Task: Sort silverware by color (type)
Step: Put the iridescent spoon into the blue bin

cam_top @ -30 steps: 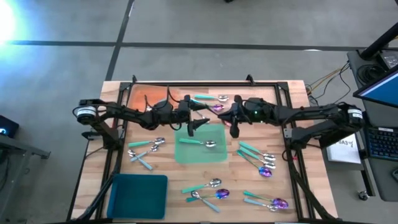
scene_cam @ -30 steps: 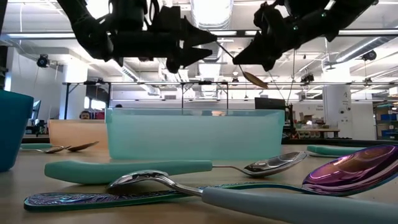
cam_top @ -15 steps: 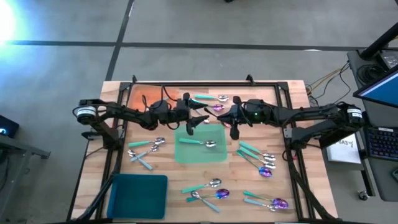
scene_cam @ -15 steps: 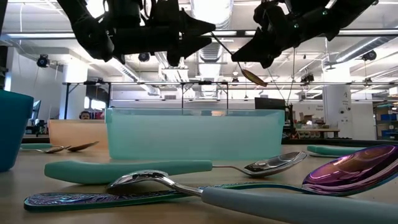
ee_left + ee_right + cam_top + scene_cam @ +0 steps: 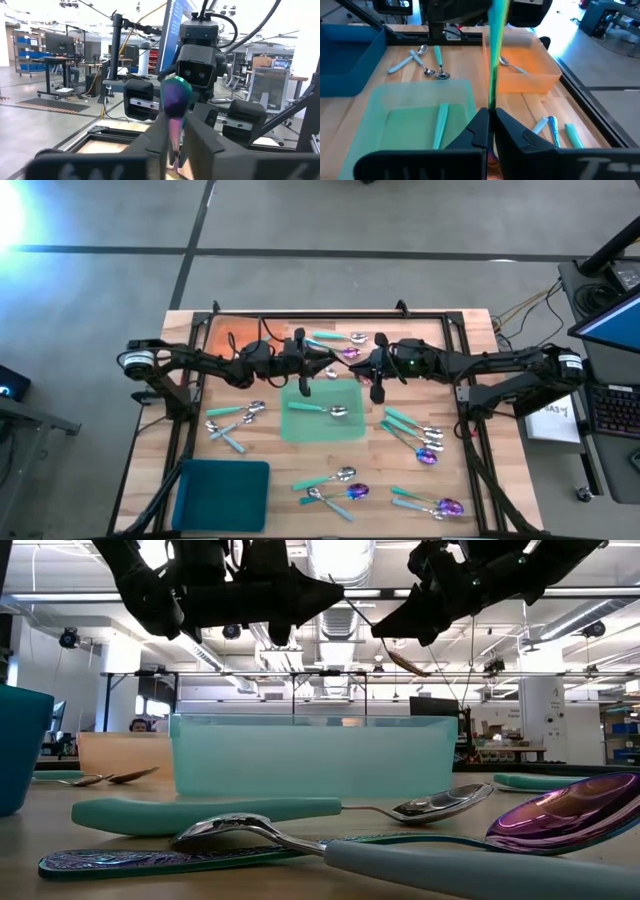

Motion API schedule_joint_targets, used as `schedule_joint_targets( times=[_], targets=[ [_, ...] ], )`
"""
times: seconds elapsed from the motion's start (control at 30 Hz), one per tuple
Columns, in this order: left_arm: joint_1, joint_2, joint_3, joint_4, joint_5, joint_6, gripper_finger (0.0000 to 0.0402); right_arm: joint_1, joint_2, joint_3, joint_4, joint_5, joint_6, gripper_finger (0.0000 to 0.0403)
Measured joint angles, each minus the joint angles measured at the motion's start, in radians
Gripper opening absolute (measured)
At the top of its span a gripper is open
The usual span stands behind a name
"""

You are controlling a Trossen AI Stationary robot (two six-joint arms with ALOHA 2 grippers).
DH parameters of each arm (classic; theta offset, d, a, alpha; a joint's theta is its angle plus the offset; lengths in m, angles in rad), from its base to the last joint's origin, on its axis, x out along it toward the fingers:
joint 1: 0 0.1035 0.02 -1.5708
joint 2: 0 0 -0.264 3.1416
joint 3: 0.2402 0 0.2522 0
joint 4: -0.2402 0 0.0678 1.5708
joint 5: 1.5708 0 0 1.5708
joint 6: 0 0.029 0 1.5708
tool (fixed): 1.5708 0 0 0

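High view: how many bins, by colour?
Orange bin: 1
Green bin: 1
Teal bin: 1
Total: 3

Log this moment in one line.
handover | iridescent purple-headed, teal-handled spoon: midair between grippers | right gripper: holds it | left gripper: shut on it

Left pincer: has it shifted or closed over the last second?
Yes. In the high view the left pincer has pulled its fingers together onto the purple-headed spoon, while staying above the far edge of the green bin.
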Motion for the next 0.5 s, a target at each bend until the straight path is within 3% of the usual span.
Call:
schedule_joint_targets(
  times=[0.1, 0.5],
  targets=[
    [0.0, 0.0, 0.0, 0.0, 0.0, -0.005, 0.0005, 0.0, 0.0, 0.0, 0.0, -0.001, -0.008, 0.0008],
    [0.001, 0.0, 0.0, 0.018, 0.015, -0.007, 0.0, 0.001, 0.0, 0.002, 0.002, -0.009, -0.001, 0.0007]
  ],
)
